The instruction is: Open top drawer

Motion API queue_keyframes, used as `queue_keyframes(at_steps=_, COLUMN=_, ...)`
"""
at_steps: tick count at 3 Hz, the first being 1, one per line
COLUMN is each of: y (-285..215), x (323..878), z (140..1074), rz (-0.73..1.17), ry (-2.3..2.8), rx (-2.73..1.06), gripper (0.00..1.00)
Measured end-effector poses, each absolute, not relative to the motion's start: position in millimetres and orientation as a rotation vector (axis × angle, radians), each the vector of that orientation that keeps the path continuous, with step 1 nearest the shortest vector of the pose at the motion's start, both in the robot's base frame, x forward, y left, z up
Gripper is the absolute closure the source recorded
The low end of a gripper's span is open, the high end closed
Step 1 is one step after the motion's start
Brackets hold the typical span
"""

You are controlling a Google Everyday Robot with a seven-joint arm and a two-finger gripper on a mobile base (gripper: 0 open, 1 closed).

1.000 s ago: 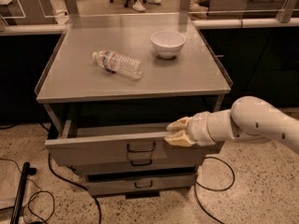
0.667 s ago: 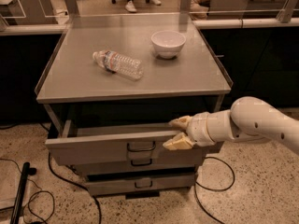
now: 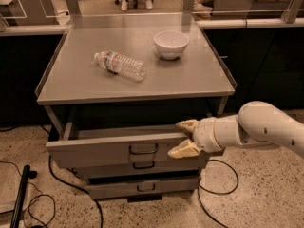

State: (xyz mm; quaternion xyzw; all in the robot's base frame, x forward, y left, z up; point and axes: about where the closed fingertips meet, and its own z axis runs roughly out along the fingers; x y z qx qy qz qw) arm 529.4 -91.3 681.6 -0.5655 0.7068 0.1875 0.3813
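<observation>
Speckled stone floor [image 3: 256, 203] spreads around a grey metal cabinet [image 3: 199, 82] with a raised-edge top, and dark cables [image 3: 51, 175] trail on the floor at the cabinet's lower left. On the cabinet's top, toward its left middle, a clear plastic bottle [image 3: 121, 65] lies on its side. A white bowl [image 3: 171, 44] stands upright on the cabinet top nearer its back right, apart from the bottle.

Just under the cabinet's top, the top drawer [image 3: 95, 151] stands partway out of the cabinet's front, its shallow grey tray showing behind the tall front panel. A dark bail handle [image 3: 143, 149] sits mid-front. Two shorter drawer fronts lie below it in the cabinet, the middle drawer [image 3: 161, 167] and the bottom drawer [image 3: 118, 190], each with a smaller handle.

The gripper [image 3: 185, 137] is at the cabinet's front right, by the right end of the top drawer's front, on a white arm [image 3: 270, 125] that reaches in from the cabinet's right. Its pale fingers [image 3: 183, 150] are spread apart, one by the drawer front's upper edge and one lower against its face, clamped on nothing.
</observation>
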Motion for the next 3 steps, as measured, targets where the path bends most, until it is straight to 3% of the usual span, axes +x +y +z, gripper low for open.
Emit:
queue_keyframes(at_steps=2, y=-119.6, x=494.0, z=684.7, rz=0.458, ry=1.82, rx=-1.43, gripper=0.84)
queue_keyframes(at_steps=3, y=-119.6, x=493.9, z=688.6, rz=0.458, ry=1.82, rx=-1.43, gripper=1.0)
